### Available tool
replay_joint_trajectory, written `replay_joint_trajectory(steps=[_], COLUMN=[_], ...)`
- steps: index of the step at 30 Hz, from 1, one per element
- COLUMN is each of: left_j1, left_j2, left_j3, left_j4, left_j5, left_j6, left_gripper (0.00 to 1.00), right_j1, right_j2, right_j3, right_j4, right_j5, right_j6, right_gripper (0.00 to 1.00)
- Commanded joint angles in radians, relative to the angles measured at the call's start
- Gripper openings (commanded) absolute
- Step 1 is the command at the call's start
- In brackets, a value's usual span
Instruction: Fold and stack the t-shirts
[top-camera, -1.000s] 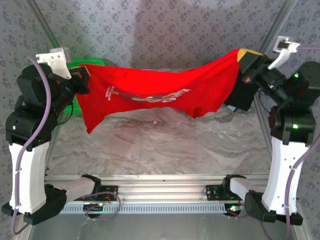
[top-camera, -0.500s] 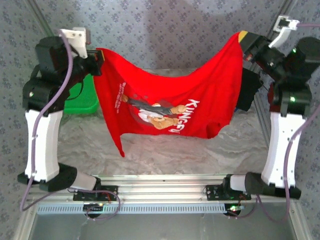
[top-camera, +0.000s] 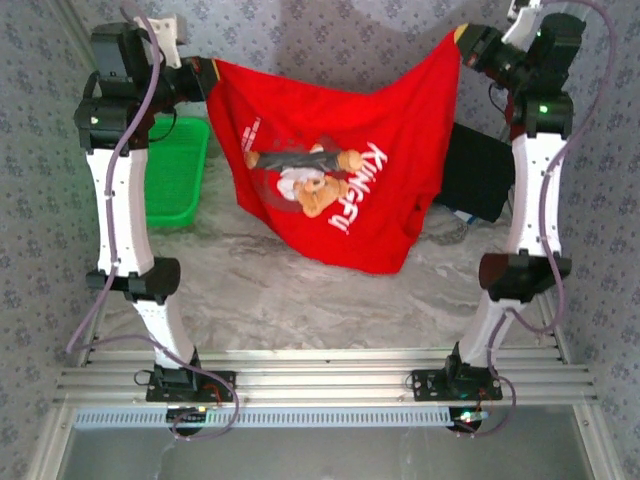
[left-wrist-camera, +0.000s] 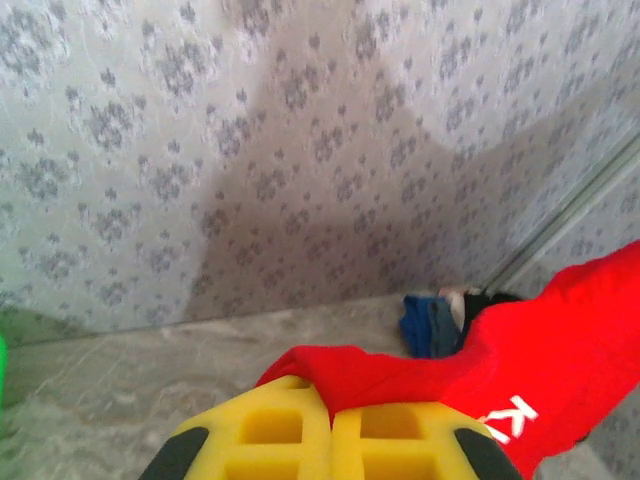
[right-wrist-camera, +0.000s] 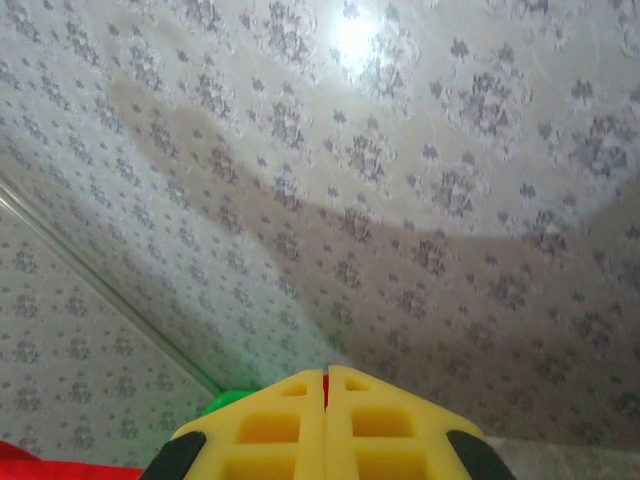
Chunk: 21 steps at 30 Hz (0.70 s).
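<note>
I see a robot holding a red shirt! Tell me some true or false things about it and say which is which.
1. The red shirt hangs between the left pincer and the right pincer. True.
2. Its picture is hidden from the top camera. False: the picture faces that camera.
3. The green basket sits at the left of the table. True.
4. The black shirt lies in the basket. False: it lies at the table's right side.
</note>
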Motion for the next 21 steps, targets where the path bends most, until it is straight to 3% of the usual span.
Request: replay_joint_trajectory(steps=[1,7,13,15,21], left_j1=[0.036,0.081,0.086,0.079,0.036], left_j2=[0.045,0.033,-0.021,-0.08,-0.394], left_j3=[0.122,0.122,0.035,-0.109,-0.859], left_j4=[0.141,0.175,-0.039,-0.065,0.113], left_j5=[0.109,0.114,0.057,0.028,-0.029], left_j6=[-0.098,-0.061,0.106,0.122,0.067], left_gripper=[0.0,0.0,0.0,0.0,0.0], right_j1=[-0.008,-0.047,-0.075,-0.074,-0.064], right_j2=[0.098,0.088,-0.087,-0.183,-0.523], right_j3=[0.229,0.236,-0.04,-0.212,-0.833], right_j4=[0.045,0.155,0.034,-0.005,0.014], right_j5=[-0.006,-0.001,-0.06,-0.053,-0.041], right_j6=[0.076,0.107,-0.068,-0.139,-0.231], right_gripper=[0.0,0.0,0.0,0.0,0.0])
